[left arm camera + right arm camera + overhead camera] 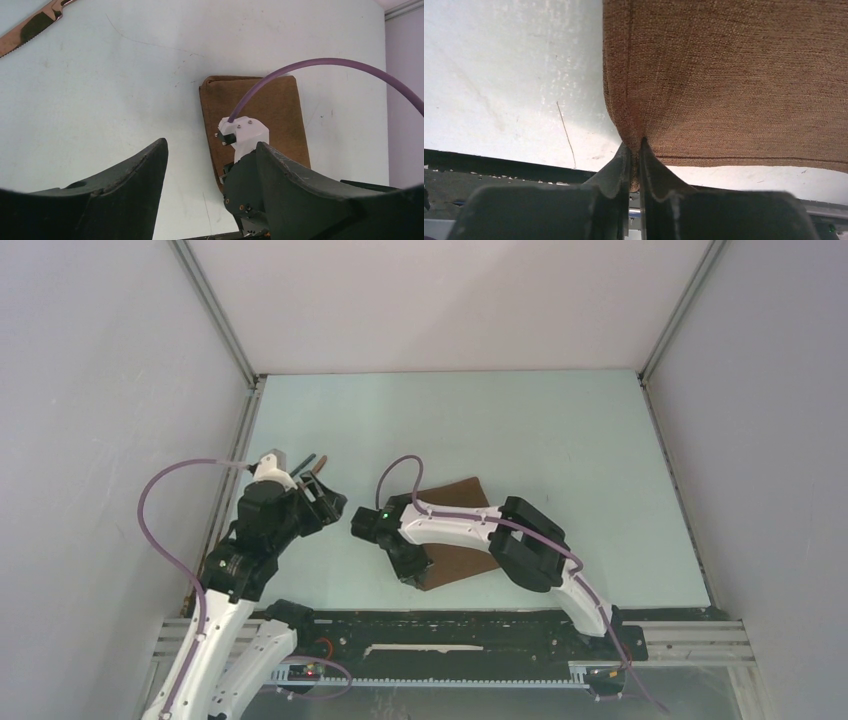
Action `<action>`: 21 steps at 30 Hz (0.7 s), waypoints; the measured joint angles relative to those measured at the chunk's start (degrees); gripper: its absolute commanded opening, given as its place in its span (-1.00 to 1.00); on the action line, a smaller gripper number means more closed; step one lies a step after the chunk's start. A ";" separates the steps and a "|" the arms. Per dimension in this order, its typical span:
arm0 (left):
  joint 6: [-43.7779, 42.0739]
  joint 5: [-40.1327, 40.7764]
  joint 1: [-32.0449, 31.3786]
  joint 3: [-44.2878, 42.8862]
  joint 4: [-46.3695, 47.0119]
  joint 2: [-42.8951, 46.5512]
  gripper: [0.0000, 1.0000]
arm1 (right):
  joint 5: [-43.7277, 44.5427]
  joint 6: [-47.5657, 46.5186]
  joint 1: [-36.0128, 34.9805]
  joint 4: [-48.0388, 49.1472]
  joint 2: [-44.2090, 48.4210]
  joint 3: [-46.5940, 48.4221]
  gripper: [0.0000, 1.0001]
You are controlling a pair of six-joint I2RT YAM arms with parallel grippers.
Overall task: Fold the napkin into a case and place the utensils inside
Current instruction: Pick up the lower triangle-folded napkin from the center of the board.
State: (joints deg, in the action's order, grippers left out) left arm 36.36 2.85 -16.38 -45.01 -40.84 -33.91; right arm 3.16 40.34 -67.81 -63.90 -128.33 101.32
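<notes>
The napkin [455, 495] lies folded to a brown rectangle on the tabletop [560, 430], near the middle and close to its near edge. Only a thin strip of bare surface separates the cloth's near hem from the black rail [450, 625] there. The right gripper [636, 145] is clenched on the napkin's [734, 75] near-left corner, where the stitched left edge and the near hem meet; the cloth puckers slightly at the pinch.

The left gripper [211, 145] hangs released over bare tabletop to the left of the napkin [280, 115], with nothing between its fingers. The utensils [312, 462] lie at the far left beside the left arm, near the left wall; the left wrist view shows the knife's [30, 26] serrated blade. The far half of the tabletop and the whole right side are open up to the white walls.
</notes>
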 measured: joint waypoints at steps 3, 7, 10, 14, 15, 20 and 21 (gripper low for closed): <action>-0.20 0.07 0.00 0.00 -0.02 -0.81 0.44 | 0.00 -0.46 0.72 1.03 0.96 -1.27 -1.00; -0.39 0.68 0.00 0.02 0.02 -2.16 0.46 | -0.83 -2.60 1.16 6.45 4.59 -6.47 -1.00; -0.42 1.05 0.00 0.09 0.39 -3.80 0.48 | -3.74 -4.26 2.67 14.49 10.03 -13.99 -1.00; -0.28 -0.22 0.00 0.39 1.81 -7.91 0.53 | -10.08 -4.68 6.62 24.37 18.01 -22.84 -1.00; 0.07 -1.11 0.00 0.70 2.75 -9.27 0.55 | -11.63 -4.68 7.54 26.49 19.87 -24.48 -1.00; 3.37 -6.78 0.04 4.17 7.87 -15.06 0.61 | -16.68 -4.50 10.54 35.12 26.58 -31.06 -1.00; 4.39 -8.28 0.07 4.85 9.27 -16.26 0.61 | -17.70 -4.44 10.80 36.76 27.89 -32.72 -1.00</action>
State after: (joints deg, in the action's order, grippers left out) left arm 40.75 -5.43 -16.32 -40.16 -31.57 -50.17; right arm -14.55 35.90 -57.01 -27.14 -100.44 68.60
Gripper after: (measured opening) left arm 0.799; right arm 0.017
